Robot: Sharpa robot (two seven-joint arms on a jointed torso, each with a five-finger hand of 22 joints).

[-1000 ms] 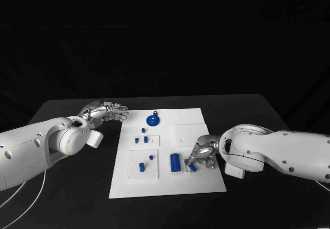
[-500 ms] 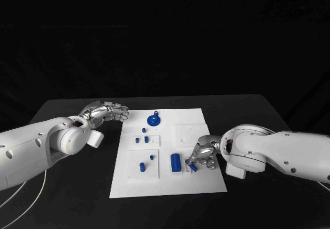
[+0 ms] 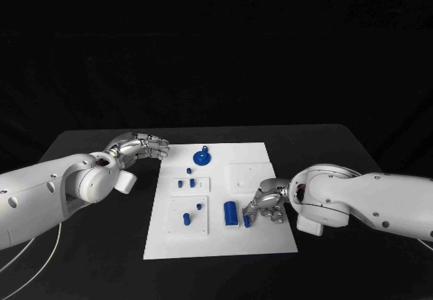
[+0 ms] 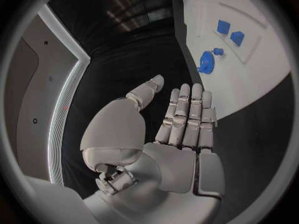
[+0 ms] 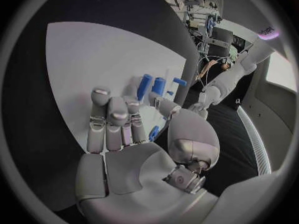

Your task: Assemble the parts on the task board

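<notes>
Currently the right hand is hovering low over the near right part of the white task board, and it is pinching a small blue part at its fingertips; in the right wrist view that same piece is sitting between the thumb and a neighbouring finger while the other fingers are curled over the board. Just beside the held piece, a longer blue cylinder is lying in a raised white block on the board. Further toward the robot's left, a short blue peg and a tinier one are standing in a square insert, two more small blue pieces are sitting in the insert beyond it, and a single tiny one is standing beyond those. A round blue gear is resting near the board's far edge. The left hand is hanging over the black table just off the board's far left corner, holding nothing; the left wrist view is showing its fingers straight and side by side with the thumb set apart, and the gear is lying ahead of them on the board.
</notes>
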